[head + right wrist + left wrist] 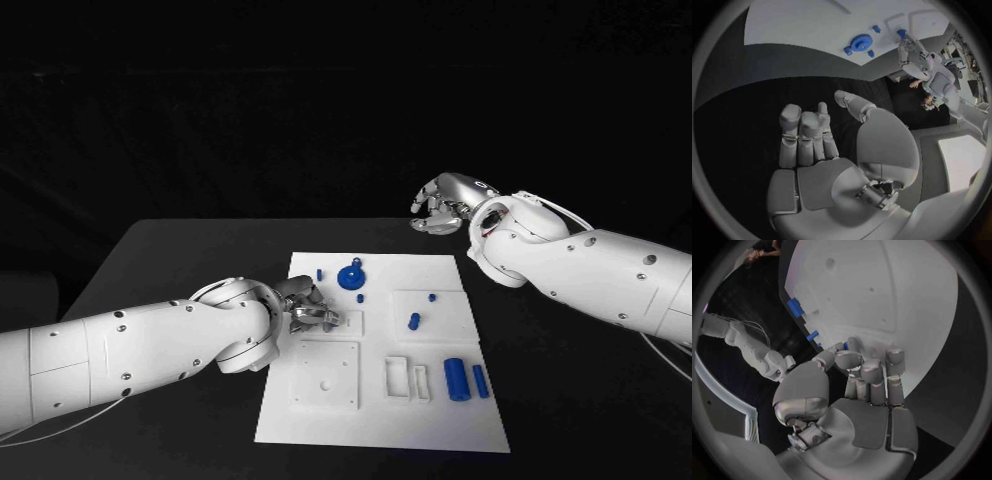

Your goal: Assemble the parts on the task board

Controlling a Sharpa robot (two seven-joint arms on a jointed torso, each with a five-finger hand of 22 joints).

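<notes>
The white task board (433,420) lies in the middle of the table. On its far part sit a blue gear-like disc (352,277) and several small blue pegs (414,321); two blue cylinders (466,379) lie near its right edge. My left hand (306,305) hovers over the board's left side, fingers curled, pinching a small blue part (846,345) at its fingertips. That part (900,33) also shows at the tip of the left hand in the right wrist view. My right hand (450,205) is raised beyond the board's far right corner, holding nothing, its fingers (804,132) partly curled.
A square recessed block (327,375) and narrow white frames (405,378) stand on the board's near half. Black table (173,260) surrounds the board on all sides. The disc (859,43) lies between the two hands.
</notes>
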